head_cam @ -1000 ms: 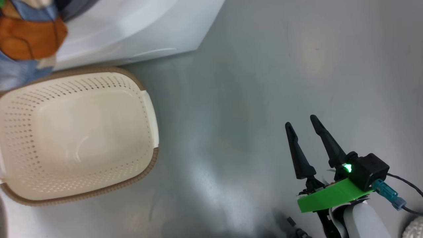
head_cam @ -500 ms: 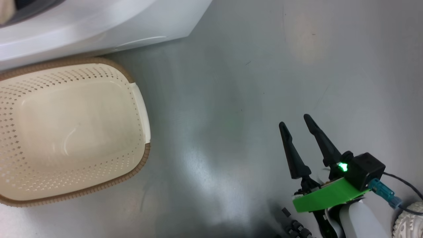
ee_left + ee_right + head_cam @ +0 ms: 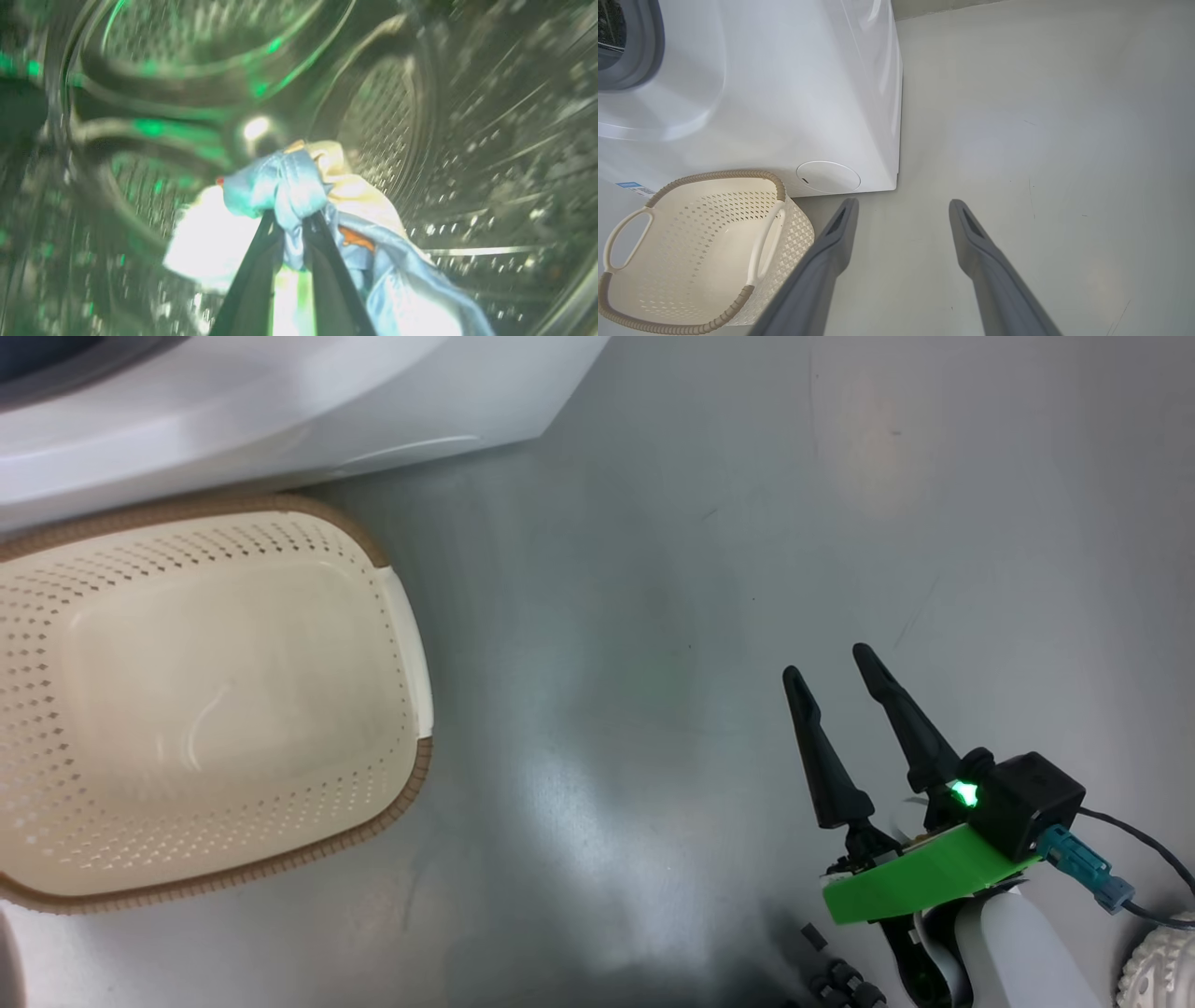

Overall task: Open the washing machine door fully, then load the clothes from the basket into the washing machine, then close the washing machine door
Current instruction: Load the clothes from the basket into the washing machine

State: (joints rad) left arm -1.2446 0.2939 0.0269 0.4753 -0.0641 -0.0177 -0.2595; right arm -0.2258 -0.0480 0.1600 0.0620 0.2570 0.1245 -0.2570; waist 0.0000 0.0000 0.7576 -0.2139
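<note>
In the left wrist view my left gripper (image 3: 292,219) is shut on the clothes (image 3: 299,186), a light-blue and cream bundle with an orange patch, held inside the washing machine's perforated steel drum (image 3: 383,112). The white washing machine (image 3: 280,411) runs along the top left of the head view, its grey gasket (image 3: 640,46) at the right wrist view's upper left. In front of it stands the cream basket (image 3: 401,616), nothing inside it, also the basket (image 3: 766,242) in the right wrist view. My right gripper (image 3: 826,663) hangs open over the floor at the lower right. The door is out of view.
Smooth grey floor (image 3: 700,569) spreads to the right of the machine and basket. A round white service flap (image 3: 828,177) sits low on the machine's front, with a blue label sticker (image 3: 628,185) to its left. A pale wheel (image 3: 1158,971) and dark cables lie by my right arm.
A second ago the orange and blue clothes hung at the head view's top left over the basket; they have left that view. The camera has shifted slightly. The right gripper stays open.
</note>
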